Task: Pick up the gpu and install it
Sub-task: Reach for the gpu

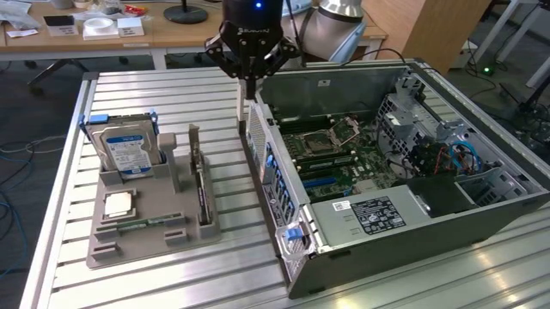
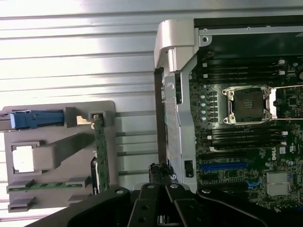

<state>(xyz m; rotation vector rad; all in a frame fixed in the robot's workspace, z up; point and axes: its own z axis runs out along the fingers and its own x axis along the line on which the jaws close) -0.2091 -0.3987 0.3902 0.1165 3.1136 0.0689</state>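
While the slatted metal table (image 1: pixel 154 90) carries everything, we take the open computer case (image 1: pixel 429 238) as reference. It lies on its side with the motherboard (image 1: pixel 344 154) exposed.

The gripper (image 1: pixel 249 92) hangs over the far end of the case's vented rear wall. Its fingers are pinched fully together. We can't tell whether the tips touch the wall's rim.

The grey parts tray (image 1: pixel 142 248) sits just beside the case, on the exterior view's left of that rear wall, with a strip of table between them.

In the tray:
- The hard drive (image 1: pixel 127 151) stands upright at the corner farthest from the case.
- The gpu (image 1: pixel 199 187) stands on edge in the slot nearest the case, running parallel to the rear wall and well apart from the gripper.
- The processor chip (image 1: pixel 118 203) lies flat, further from the case than the gpu.
- The memory stick (image 1: pixel 142 225) stands on its long edge, also on the gpu's far side from the case.
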